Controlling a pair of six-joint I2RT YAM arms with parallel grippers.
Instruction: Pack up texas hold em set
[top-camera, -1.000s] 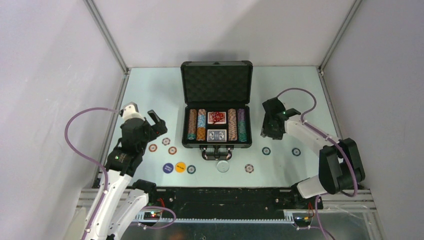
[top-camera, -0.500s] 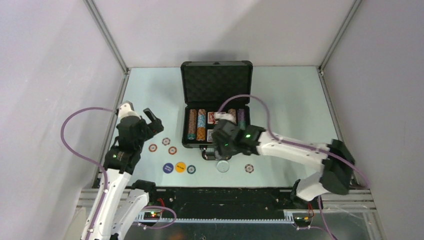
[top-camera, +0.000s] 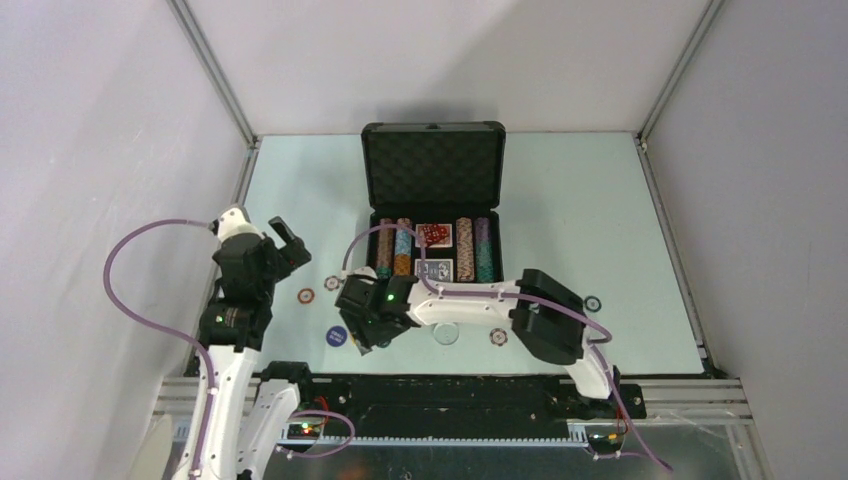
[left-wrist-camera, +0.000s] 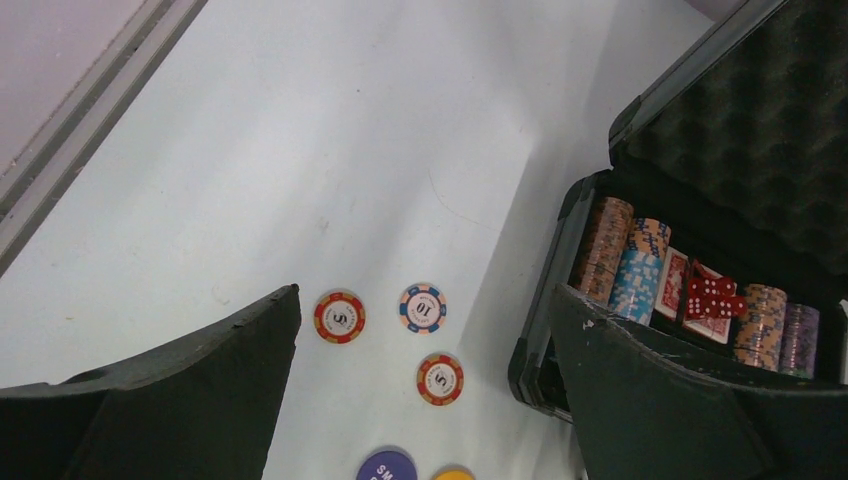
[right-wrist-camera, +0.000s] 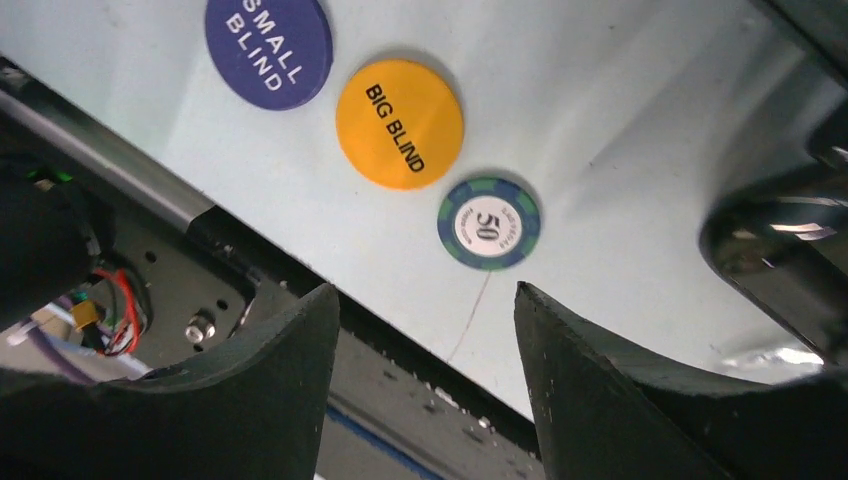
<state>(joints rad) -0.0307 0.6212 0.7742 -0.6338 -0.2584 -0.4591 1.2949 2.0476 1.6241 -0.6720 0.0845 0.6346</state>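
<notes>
The right gripper (right-wrist-camera: 425, 300), jaws wide and empty, hovers at the near edge of the tabletop (right-wrist-camera: 620, 150); the round blue-and-green striped 50 chip (right-wrist-camera: 488, 223) lies just ahead of its gap, beside the round yellow plastic button (right-wrist-camera: 399, 123). The left gripper (left-wrist-camera: 425, 295), also wide, hangs farther off

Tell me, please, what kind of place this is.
Probably a robot test cell in a laboratory, not a home: plain white panels on metal frame posts enclose a table, and a left arm and a right arm are mounted at its near edge.
</notes>
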